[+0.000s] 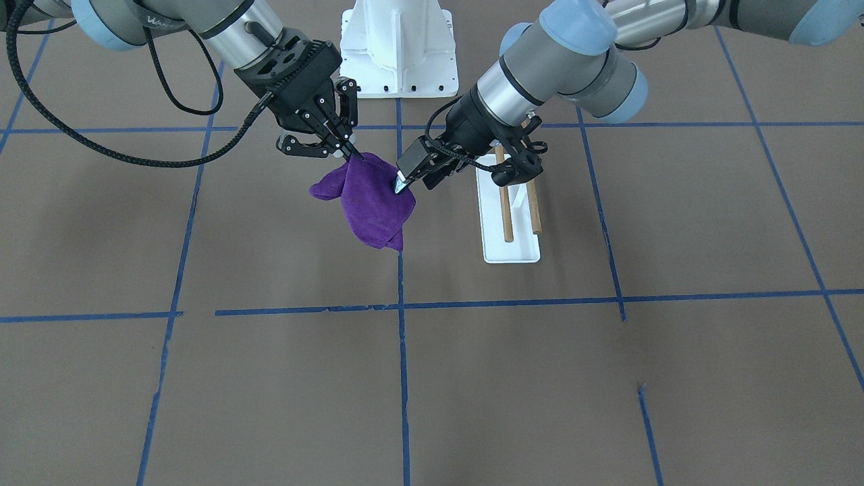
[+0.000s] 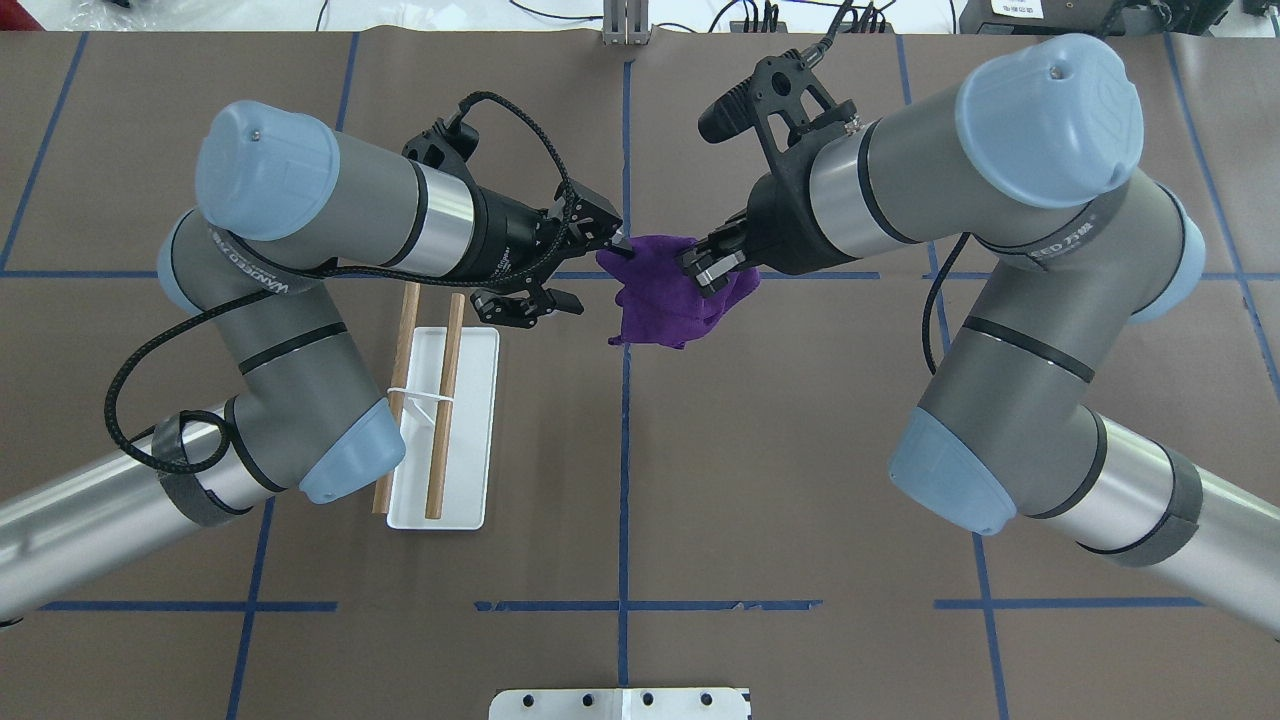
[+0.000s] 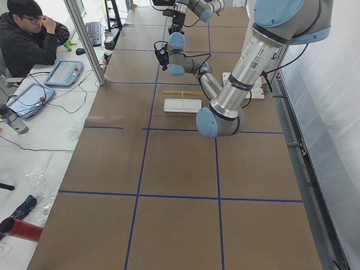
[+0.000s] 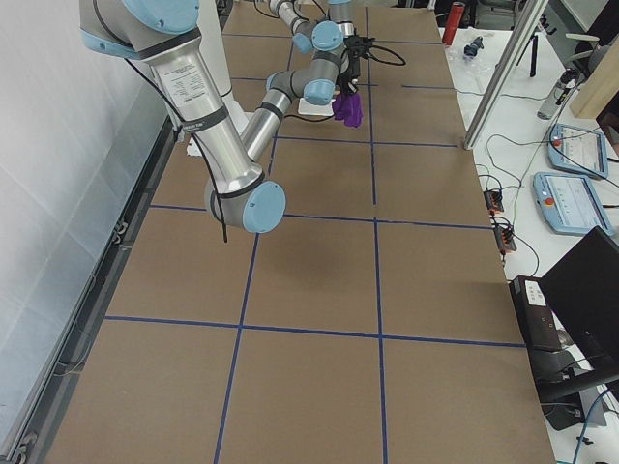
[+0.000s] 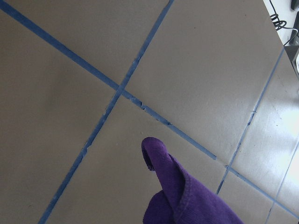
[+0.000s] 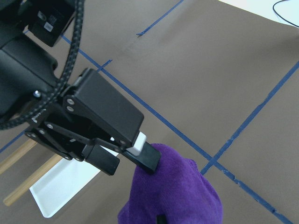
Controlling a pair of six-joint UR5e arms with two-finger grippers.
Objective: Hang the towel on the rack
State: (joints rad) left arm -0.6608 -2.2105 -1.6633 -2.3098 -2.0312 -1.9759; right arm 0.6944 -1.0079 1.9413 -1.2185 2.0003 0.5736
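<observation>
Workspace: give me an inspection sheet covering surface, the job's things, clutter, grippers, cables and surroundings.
surface: brown table cover with a blue tape grid, lying flat.
job's things: purple towel is bunched and held up between the arms, not on the rack. The rack stands beside it on the robot's left, both dowels bare.
clutter: nothing seen.
grippers: left gripper is still open, closing at the towel; right gripper is shut on a towel edge.
cables: right arm's cable and left arm's cable, black and braided, loop free; neither touches the towel.
surroundings: white bolted pedestal at the robot's base; operator seated at a side desk.
</observation>
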